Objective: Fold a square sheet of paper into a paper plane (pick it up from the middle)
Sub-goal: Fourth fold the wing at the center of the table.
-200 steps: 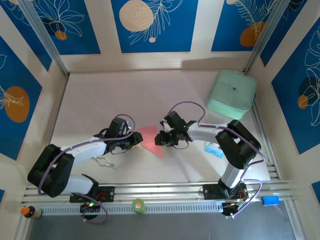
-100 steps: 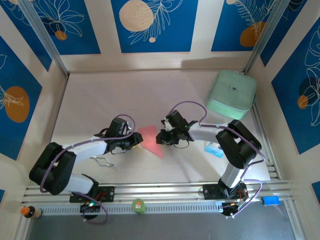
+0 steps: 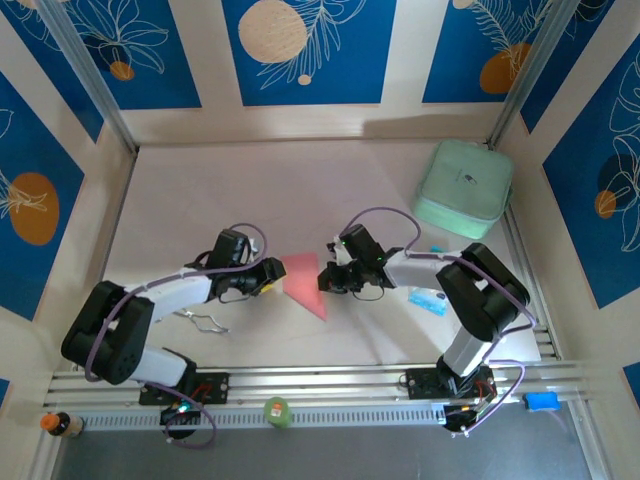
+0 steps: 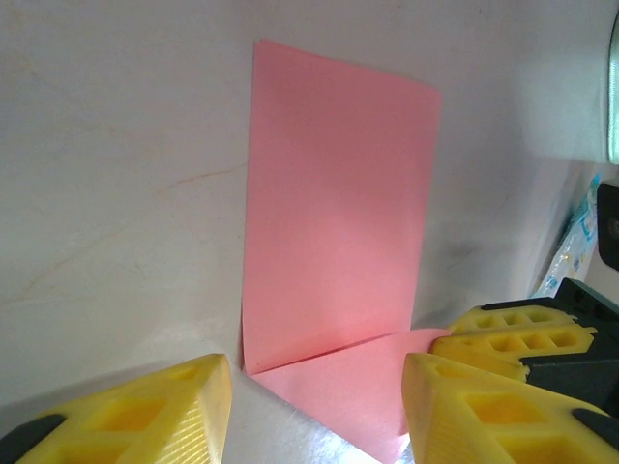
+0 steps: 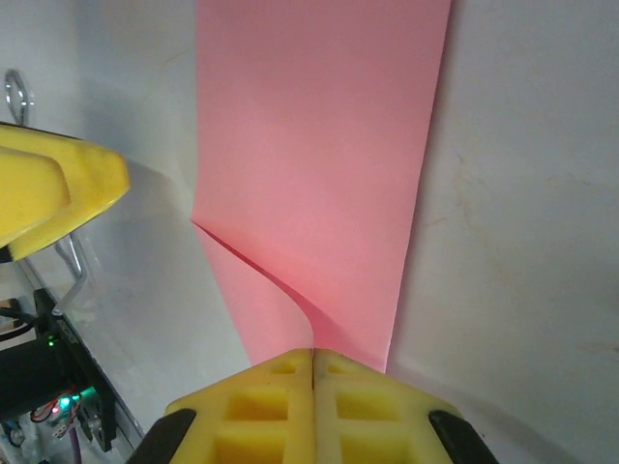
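Observation:
The square sheet of paper (image 3: 303,281), thin and pink-red, lies folded on the table between the two arms, tapering to a point toward the near edge. In the left wrist view the paper (image 4: 338,203) shows a diagonal corner flap. My left gripper (image 3: 268,277) stands open at the paper's left edge, its yellow fingers (image 4: 145,411) either side of the flap corner and apart from it. My right gripper (image 3: 326,281) is shut on the paper's right edge. In the right wrist view the paper (image 5: 319,145) curls up into the closed jaws of that gripper (image 5: 314,382).
A mint-green case (image 3: 463,188) sits at the back right. A blue-and-white packet (image 3: 428,299) lies by the right arm. A bent wire clip (image 3: 205,322) lies near the left arm. A green round object (image 3: 277,411) rests on the front rail.
My right gripper has closed onto the paper's right edge. My left gripper has opened wider and drawn back a little to the left.

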You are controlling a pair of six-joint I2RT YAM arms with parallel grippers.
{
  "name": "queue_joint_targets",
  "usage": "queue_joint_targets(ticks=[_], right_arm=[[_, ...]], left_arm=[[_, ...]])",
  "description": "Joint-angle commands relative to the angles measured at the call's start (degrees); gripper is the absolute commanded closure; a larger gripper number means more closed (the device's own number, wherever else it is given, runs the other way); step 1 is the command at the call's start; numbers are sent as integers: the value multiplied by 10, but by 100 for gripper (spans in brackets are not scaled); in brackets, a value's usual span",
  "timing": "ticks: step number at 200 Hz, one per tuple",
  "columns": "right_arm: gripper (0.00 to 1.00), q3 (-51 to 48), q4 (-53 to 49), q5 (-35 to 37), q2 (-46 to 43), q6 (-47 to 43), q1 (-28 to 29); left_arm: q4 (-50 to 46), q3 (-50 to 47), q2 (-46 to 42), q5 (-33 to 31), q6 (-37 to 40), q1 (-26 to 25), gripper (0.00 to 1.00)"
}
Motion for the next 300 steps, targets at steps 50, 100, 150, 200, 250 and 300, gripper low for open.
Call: queue_joint_targets(ticks=[50, 100, 150, 200, 250, 300], right_arm=[[98, -40, 65, -36, -32, 19, -16], [98, -61, 85, -41, -51, 24, -23], [99, -74, 108, -54, -58, 29, -28], [99, -91, 140, -69, -66, 38, -34], [100, -97, 146, -75, -76, 38, -36], [100, -103, 162, -86, -80, 40, -38]], left_arm=[[20, 28, 40, 49, 9, 7, 44], [30, 39, 61, 64, 7, 8, 44], [39, 45, 77, 73, 4, 8, 44], [59, 49, 102, 87, -3, 7, 48], [56, 60, 118, 88, -1, 7, 49], [78, 68, 138, 104, -10, 7, 54]])
